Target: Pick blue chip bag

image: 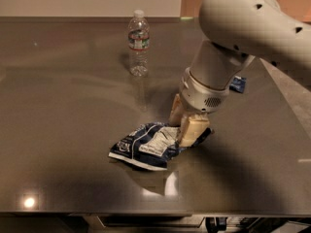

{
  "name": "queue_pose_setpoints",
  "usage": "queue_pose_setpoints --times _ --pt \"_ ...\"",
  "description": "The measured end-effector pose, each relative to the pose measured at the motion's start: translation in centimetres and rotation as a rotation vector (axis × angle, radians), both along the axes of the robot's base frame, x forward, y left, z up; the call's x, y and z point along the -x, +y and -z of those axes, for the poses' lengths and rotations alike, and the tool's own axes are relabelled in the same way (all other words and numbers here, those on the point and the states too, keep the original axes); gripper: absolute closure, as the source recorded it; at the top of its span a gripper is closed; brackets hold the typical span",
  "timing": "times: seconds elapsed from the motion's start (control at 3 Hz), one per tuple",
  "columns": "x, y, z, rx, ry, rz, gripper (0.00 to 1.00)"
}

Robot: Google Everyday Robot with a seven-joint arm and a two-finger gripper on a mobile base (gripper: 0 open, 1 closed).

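Note:
The blue chip bag (146, 147), dark navy crinkled foil with white text and a white label panel, lies on the grey table (63, 120) in front of centre. My gripper (185, 126) comes down from the upper right onto the bag's right end. Its cream fingers (194, 130) stand on either side of that end and pinch it, and the foil bunches up against them. A corner of the bag shows past the near finger. The rest of the bag still rests on the table.
A clear water bottle (138, 43) with a white cap stands upright at the back, left of the arm. A small flat blue snack packet (238, 84) lies behind the arm at the right. The table's front edge runs along the bottom.

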State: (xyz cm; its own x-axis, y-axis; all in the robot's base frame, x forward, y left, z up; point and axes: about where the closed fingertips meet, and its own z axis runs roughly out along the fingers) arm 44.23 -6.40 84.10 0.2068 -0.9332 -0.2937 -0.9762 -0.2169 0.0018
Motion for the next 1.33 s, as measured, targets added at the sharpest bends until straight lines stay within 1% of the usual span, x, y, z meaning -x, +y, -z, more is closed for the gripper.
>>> queue_pose_setpoints --times 0.33,0.67,1.0,1.33 --pt "-0.4 0.1 -1.1 -0.01 0.0 0.009 0.88" --pt "-0.7 0.2 -2.8 -0.031 0.003 0.016 1.0" --pt "-0.8 0.6 -6.3 -0.09 -0.01 0.008 1.0" --pt "-0.4 1.1 -10.7 -0.172 -0.025 -0.023 1.0"
